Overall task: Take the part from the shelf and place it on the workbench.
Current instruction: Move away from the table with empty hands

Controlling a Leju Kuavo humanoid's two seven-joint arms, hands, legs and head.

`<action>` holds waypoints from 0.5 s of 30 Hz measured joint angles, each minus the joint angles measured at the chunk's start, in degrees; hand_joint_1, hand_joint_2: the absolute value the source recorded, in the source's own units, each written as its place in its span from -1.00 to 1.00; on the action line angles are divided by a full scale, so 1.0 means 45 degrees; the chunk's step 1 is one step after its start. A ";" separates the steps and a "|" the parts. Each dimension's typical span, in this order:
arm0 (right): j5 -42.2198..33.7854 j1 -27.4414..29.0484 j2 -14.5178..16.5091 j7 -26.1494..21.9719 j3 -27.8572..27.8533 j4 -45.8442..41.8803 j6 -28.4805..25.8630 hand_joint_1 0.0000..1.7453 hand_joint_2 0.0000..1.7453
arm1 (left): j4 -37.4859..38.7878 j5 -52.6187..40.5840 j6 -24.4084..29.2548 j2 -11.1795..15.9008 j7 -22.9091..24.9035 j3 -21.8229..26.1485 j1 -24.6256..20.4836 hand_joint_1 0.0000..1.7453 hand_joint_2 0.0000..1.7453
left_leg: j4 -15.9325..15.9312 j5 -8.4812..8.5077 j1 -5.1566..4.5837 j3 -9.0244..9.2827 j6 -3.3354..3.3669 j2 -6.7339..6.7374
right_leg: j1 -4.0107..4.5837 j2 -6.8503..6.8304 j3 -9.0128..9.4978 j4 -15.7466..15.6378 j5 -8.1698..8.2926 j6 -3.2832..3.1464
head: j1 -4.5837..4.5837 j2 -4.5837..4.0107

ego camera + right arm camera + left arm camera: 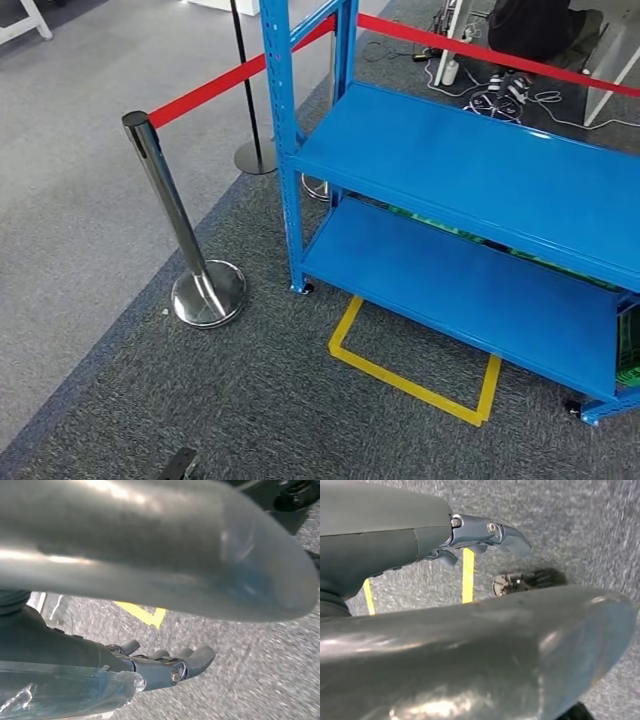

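Blue steel shelf (483, 190) fills the frame's right, its boards bare, while both hands, left hand (482, 535) and right hand (166, 667), hang over carpet with fingers loosely spread, holding nothing.

The left robot hand (471, 535) has a smooth dark grey cover, blue-grey fingers (512, 539) and silver screws. The right robot hand (158, 667) looks alike, beside a glossy grey thumb (226, 560).

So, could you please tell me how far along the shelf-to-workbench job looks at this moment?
Nothing settles it. The blue shelf shows two bare boards, with something green behind its lower right edge, too hidden to name. The left hand and right hand hang over the carpet, fingers loosely extended, holding nothing. This fits an approach to fetch the part, or a delivery made elsewhere. The yellow floor marking lies before the shelf.
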 joint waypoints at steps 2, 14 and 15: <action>0.0015 0.0047 0.0000 -0.0005 -0.0002 0.0000 -0.0004 -1.00 -1.00 | -0.0002 0.0081 -0.0045 0.0007 -0.0093 -0.0018 -0.0004 -1.00 -1.00 | -0.0033 0.0034 0.0007 0.0020 0.0194 0.0304 | 0.0036 -0.0680 -0.0223 0.0418 -0.0288 0.0104 | 0.0078 0.0001; 0.0023 -0.0023 0.0009 -0.0125 -0.0019 -0.0006 -0.0004 -1.00 -1.00 | 0.0001 0.0534 -0.0599 0.0046 -0.0951 0.0038 0.0139 -1.00 -1.00 | -0.0099 -0.0278 -0.0227 0.0461 -0.0014 0.2189 | 0.0175 -0.2655 0.0271 0.0145 -0.0320 -0.0114 | 0.0153 0.0001; 0.0023 -0.0026 0.0008 -0.0128 -0.0019 -0.0009 -0.0005 -1.00 -1.00 | 0.0001 0.0529 -0.0582 0.0050 -0.0884 0.0038 0.0122 -1.00 -1.00 | -0.0138 -0.0292 -0.0213 0.0508 -0.0095 0.2293 | 0.0166 -0.2481 0.0259 0.0113 -0.0295 -0.0194 | 0.0157 0.0001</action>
